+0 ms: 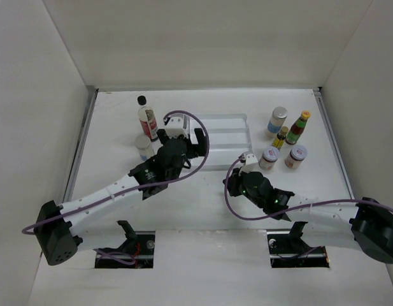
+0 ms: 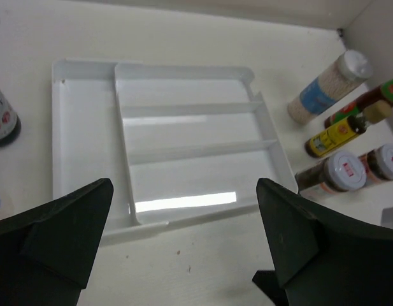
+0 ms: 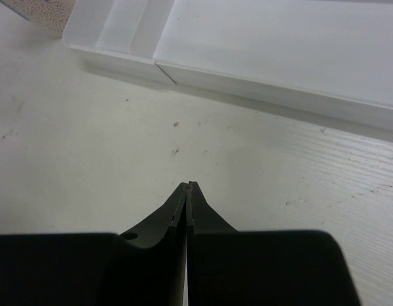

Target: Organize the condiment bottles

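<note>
The tall clear black-capped bottle [image 1: 146,118] and a short white-lidded jar [image 1: 144,146] stand left of the white divided tray [image 1: 225,121]. Right of the tray stand a white-capped jar [image 1: 278,120], the red sauce bottle with yellow cap [image 1: 298,127], the tiny dark yellow-capped bottle [image 1: 281,137] and two short jars [image 1: 269,158] [image 1: 296,156]. My left gripper [image 1: 183,141] is open and empty at the tray's near left part [image 2: 185,185]. My right gripper [image 1: 239,171] [image 3: 188,186] is shut and empty, low over the table just in front of the tray.
The tray [image 2: 196,153] is two nested pieces, the lower one sticking out at the left [image 2: 81,134]; its compartments hold nothing. The right cluster shows at the right edge of the left wrist view [image 2: 327,86]. Walls enclose the table on three sides.
</note>
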Controlling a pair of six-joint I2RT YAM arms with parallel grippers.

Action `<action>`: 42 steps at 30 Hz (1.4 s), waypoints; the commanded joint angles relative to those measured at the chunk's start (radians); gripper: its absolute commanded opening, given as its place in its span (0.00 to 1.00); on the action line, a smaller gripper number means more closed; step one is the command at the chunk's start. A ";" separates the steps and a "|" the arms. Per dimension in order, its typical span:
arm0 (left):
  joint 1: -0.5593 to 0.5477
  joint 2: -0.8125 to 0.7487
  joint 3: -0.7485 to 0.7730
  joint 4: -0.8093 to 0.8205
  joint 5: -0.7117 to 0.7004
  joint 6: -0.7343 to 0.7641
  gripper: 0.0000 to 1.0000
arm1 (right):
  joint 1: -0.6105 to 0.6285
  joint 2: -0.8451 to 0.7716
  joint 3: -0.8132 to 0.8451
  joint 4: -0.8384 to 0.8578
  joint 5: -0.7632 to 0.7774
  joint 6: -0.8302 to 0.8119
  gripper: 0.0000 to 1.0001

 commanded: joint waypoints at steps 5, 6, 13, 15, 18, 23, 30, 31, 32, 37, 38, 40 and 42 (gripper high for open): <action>0.131 0.065 0.187 0.106 -0.019 0.118 0.43 | -0.002 -0.004 0.055 -0.004 0.025 0.001 0.32; 0.153 0.074 0.204 0.099 -0.028 0.118 0.42 | -0.002 -0.003 0.055 -0.001 0.025 0.000 0.41; 0.401 0.157 0.299 -0.012 -0.046 0.053 0.75 | 0.011 0.008 0.062 0.005 0.025 -0.008 0.78; 0.452 0.160 0.309 -0.009 -0.053 0.049 0.77 | 0.011 0.006 0.062 0.006 0.025 -0.008 0.79; 0.506 0.176 0.339 -0.012 -0.045 0.049 0.78 | 0.011 0.008 0.062 0.006 0.025 -0.008 0.81; 0.582 0.244 0.396 -0.030 -0.002 0.045 0.75 | 0.011 0.014 0.065 0.006 0.025 -0.008 0.82; 0.635 0.366 0.507 -0.108 0.066 0.029 0.67 | 0.011 0.022 0.065 0.006 0.025 -0.008 0.82; 0.638 0.376 0.513 -0.110 0.064 0.029 0.66 | 0.011 0.022 0.065 0.006 0.025 -0.008 0.82; 0.639 0.387 0.517 -0.110 0.062 0.029 0.65 | 0.011 0.020 0.065 0.006 0.025 -0.008 0.82; 0.641 0.436 0.536 -0.125 0.061 0.031 0.58 | 0.011 0.017 0.064 0.006 0.025 -0.008 0.82; 0.641 0.439 0.534 -0.125 0.059 0.031 0.57 | 0.011 0.016 0.064 0.006 0.025 -0.008 0.82; 0.642 0.446 0.533 -0.125 0.050 0.031 0.55 | 0.011 0.014 0.064 0.006 0.025 -0.008 0.82; 0.644 0.449 0.531 -0.125 0.040 0.034 0.51 | 0.011 0.013 0.062 0.006 0.025 -0.008 0.82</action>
